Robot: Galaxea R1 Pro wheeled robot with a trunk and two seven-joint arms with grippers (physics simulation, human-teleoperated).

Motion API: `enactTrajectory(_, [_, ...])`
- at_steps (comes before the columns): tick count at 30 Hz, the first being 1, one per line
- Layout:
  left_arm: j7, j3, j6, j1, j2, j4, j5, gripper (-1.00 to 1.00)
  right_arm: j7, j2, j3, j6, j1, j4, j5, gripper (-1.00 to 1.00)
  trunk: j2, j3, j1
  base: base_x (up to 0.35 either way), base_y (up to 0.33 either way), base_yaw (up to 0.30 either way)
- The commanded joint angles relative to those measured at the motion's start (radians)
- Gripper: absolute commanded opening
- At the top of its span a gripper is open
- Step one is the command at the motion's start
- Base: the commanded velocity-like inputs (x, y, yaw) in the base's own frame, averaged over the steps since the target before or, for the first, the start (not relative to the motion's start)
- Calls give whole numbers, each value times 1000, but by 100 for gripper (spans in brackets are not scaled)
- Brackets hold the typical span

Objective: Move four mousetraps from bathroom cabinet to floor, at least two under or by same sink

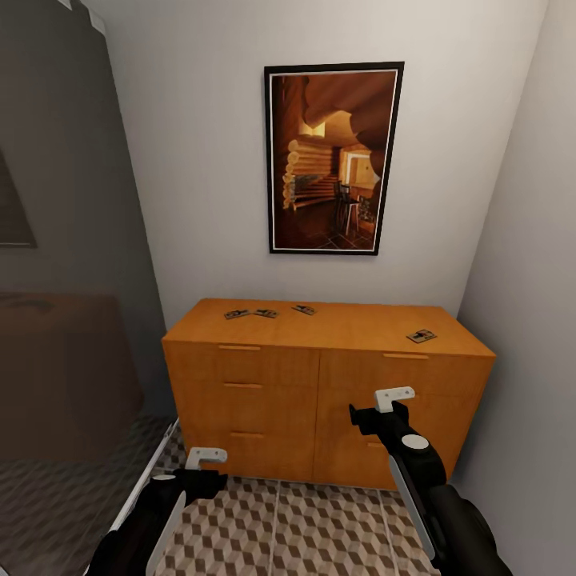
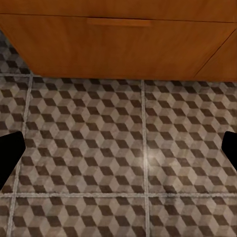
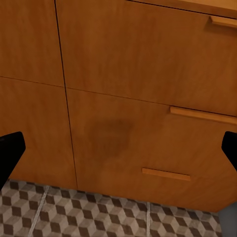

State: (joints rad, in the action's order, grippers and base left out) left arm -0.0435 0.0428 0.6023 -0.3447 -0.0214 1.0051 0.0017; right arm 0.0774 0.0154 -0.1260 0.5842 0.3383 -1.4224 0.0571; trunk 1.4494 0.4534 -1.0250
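You face cabinet [image 1: 320,384]; four traps on its top: two touching at left rear [image 1: 236,314] [image 1: 266,313], one mid-rear [image 1: 303,310], one near right front edge [image 1: 422,336]. Your left gripper [image 2: 118,153] spread wide over floor [image 2: 98,148]. Right gripper [image 3: 118,148] spread wide, facing drawer fronts.

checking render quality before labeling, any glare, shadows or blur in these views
Head view: soft even light, the mousetraps on the cabinet small and slightly blurred. Left wrist view: a pale glare spot on the bathroom floor. Right wrist view: a faint dark shadow patch on a drawer front.
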Motion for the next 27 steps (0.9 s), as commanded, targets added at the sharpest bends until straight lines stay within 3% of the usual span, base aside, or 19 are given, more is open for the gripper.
enactTrajectory(1, [-3, -1, 5, 0, 0, 1, 0, 100, 2, 0, -1, 6, 1, -1, 6, 100, 1, 1, 0, 0, 0, 0])
enactTrajectory(14, [-3, 35, 5, 0, 0, -1, 0, 100, 2, 0, -2, 6, 1, -1, 6, 100, 1, 1, 0, 0, 0, 0])
enactTrajectory(27, [-3, 38, 5, -1, 0, -4, 0, 100, 2, 0, -2, 6, 1, -1, 6, 100, 1, 1, 0, 0, 0, 0])
